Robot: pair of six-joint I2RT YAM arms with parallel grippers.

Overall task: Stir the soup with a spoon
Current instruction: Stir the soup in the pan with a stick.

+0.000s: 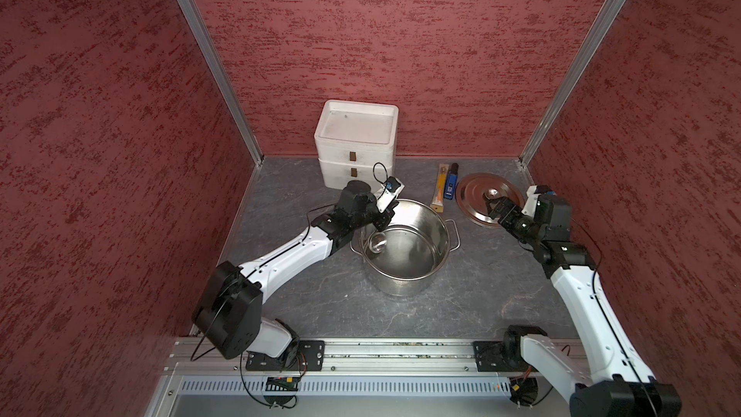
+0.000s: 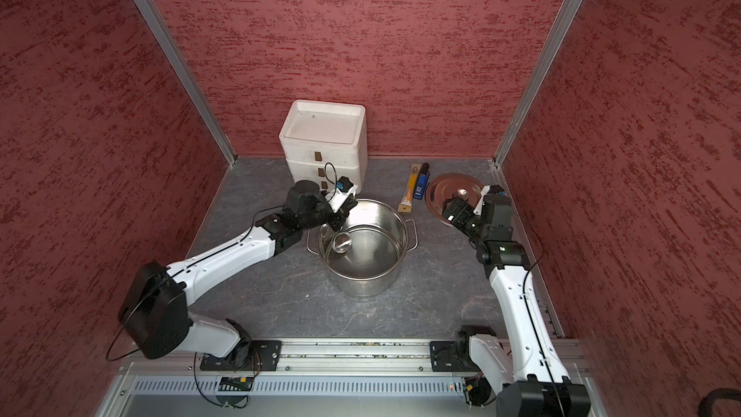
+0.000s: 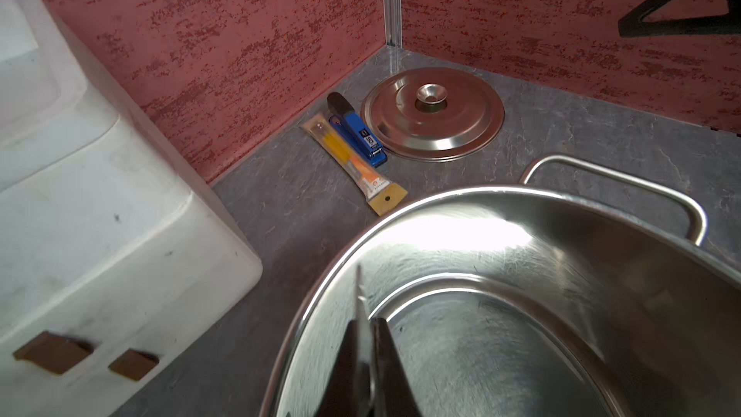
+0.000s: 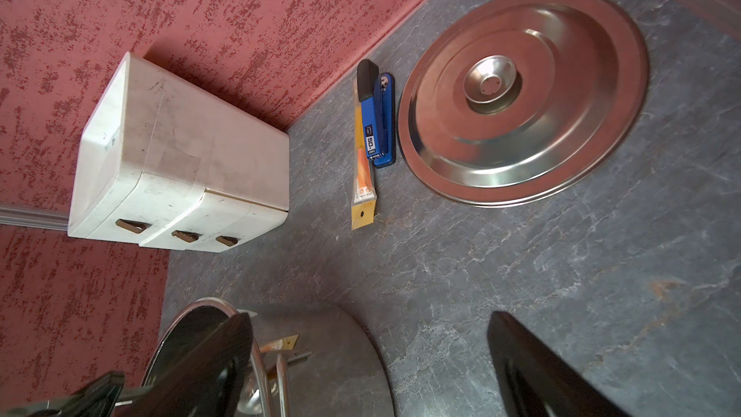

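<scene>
Starting w/ both top views: a large shiny stainless-steel stockpot (image 1: pixel 403 286) w/ two wire loop handles is seen upright and uncovered near the middle of the grey marbled tabletop (image 1: pixel 320 298). The left gripper (image 1: pixel 384 221) is held over the pot's far-left rim, pinched tight on the thin handle of a long slim silver metal spoon (image 1: pixel 377 243). The spoon's bowl is seen low inside the pot, by the left wall; whether it touches the bottom can't be told. The right gripper (image 1: pixel 494 210) is spread wide at the near edge of a round flat steel lid (image 1: pixel 471 189), which is laid flat to the right of the pot, apart from it. Between pot and lid, at the back, an orange-yellow stick in a clear wrapper (image 1: pixel 439 190) and a small blue stapler w/ a black end (image 1: pixel 452 184) are laid side by side, touching. A white plastic drawer box (image 1: pixel 355 142) is stood against the back wall, behind the left gripper.

Left wrist view: the black fingers (image 3: pixel 391 359) are seen closed together on the spoon handle, just inside the pot's rim. Stick, stapler and lid are seen beyond the pot.

Right wrist view: the fingers (image 4: pixel 533 363) are seen far apart w/ only bare tabletop between them. The lid is seen ahead of them, not touched. The pot's outer wall and a loop handle are seen beside one finger.
</scene>
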